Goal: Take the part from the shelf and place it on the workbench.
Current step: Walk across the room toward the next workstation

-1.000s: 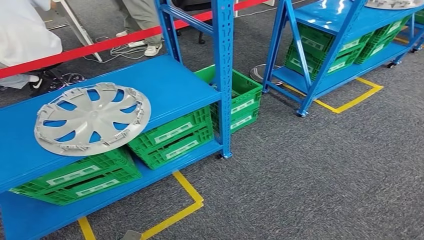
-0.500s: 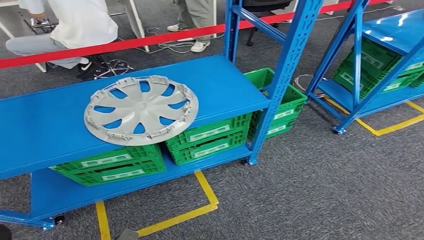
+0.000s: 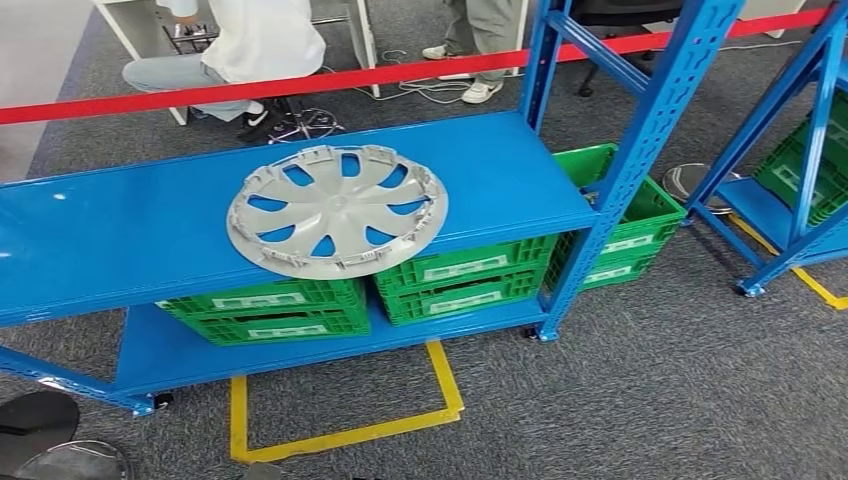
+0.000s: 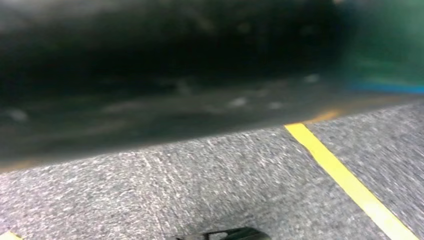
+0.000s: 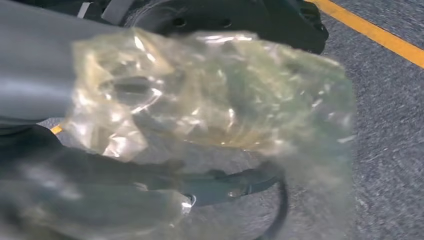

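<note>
Floor: grey speckled carpet (image 3: 650, 400) with yellow tape lines (image 3: 340, 436)
Barrier: red belt (image 3: 200, 92)
Storage: green plastic crates (image 3: 465, 280)

The head view is bright and evenly lit from overhead, sharp across the frame, with soft sheen on the blue shelf (image 3: 120, 235) and only faint shadows beneath it. The left wrist view is dim and motion-blurred, its upper half a dark smear. The right wrist view is blurred, with glare on crinkled clear plastic (image 5: 210, 95).
</note>
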